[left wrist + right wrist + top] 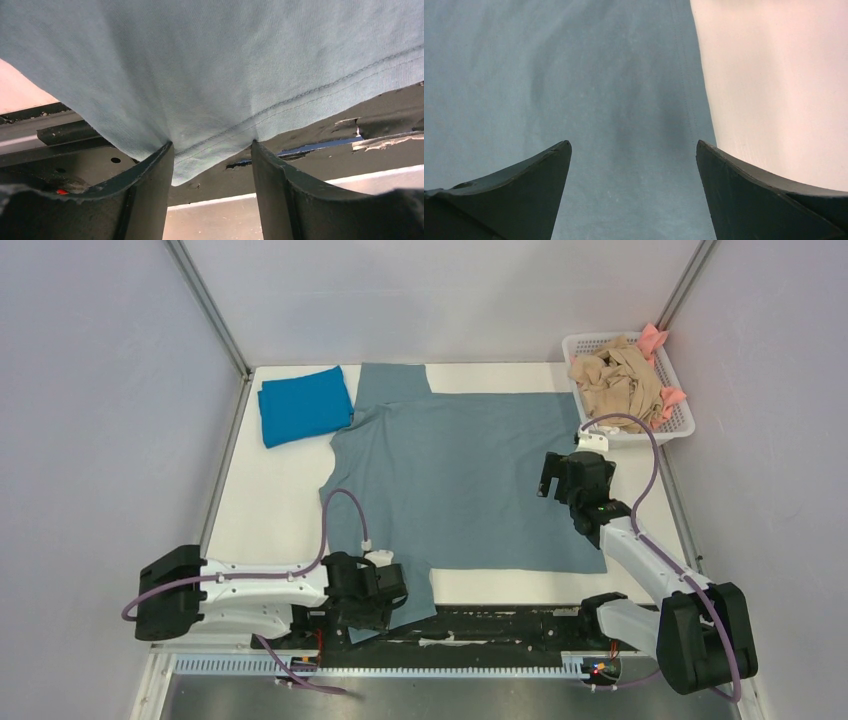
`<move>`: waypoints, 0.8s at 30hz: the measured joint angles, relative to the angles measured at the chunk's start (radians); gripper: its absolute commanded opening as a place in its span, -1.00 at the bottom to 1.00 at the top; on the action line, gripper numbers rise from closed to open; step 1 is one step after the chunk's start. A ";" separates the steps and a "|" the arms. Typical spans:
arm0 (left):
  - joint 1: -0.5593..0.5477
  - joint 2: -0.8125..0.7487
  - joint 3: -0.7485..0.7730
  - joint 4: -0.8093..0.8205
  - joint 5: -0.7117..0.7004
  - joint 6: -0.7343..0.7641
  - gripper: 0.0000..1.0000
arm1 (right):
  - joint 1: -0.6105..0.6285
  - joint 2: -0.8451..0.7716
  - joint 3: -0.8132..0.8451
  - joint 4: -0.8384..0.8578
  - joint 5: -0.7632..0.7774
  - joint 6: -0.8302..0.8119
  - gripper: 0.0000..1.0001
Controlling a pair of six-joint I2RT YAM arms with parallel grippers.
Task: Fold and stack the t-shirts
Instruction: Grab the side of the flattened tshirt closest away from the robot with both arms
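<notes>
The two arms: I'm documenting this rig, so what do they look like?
Both the left arm and right arm have white links with black joints and bases. A purple cable loops along each. The left gripper and right gripper are black, with dark, tapered wedge-shaped fingers.

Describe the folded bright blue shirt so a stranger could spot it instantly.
On the white table, look at the far left corner, beside the large spread-out grey-blue cloth t-shirt. The bright blue cloth t-shirt lies there. It alone is folded into a compact rectangle, and its colour is the most vivid.
</notes>
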 measured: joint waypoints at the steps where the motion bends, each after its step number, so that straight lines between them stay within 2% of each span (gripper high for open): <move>1: -0.001 0.006 0.000 -0.002 -0.004 -0.005 0.06 | 0.000 0.000 0.000 0.000 0.005 0.000 0.95; 4: -0.002 0.028 0.009 -0.015 -0.013 -0.019 -0.18 | 0.000 0.000 -0.002 0.001 0.014 0.000 0.95; 5: -0.003 0.036 0.013 -0.014 -0.013 -0.025 -0.32 | 0.000 0.000 -0.003 0.000 0.014 0.001 0.96; 6: -0.004 0.044 0.018 -0.009 -0.011 -0.029 -0.50 | 0.000 -0.002 -0.005 0.001 0.016 0.002 0.95; 7: -0.005 0.051 0.021 -0.002 -0.008 -0.035 -0.83 | 0.000 -0.006 -0.008 0.000 0.018 0.005 0.95; 8: -0.006 0.056 0.024 0.007 -0.005 -0.042 -0.95 | 0.000 -0.013 -0.013 0.000 0.018 0.008 0.95; 15: -0.013 0.043 0.026 0.037 -0.026 -0.050 -0.95 | 0.000 -0.138 -0.068 -0.074 0.065 0.106 0.96; 24: -0.013 -0.025 0.102 0.143 -0.130 0.092 -0.95 | -0.068 -0.379 -0.266 -0.286 0.023 0.295 0.96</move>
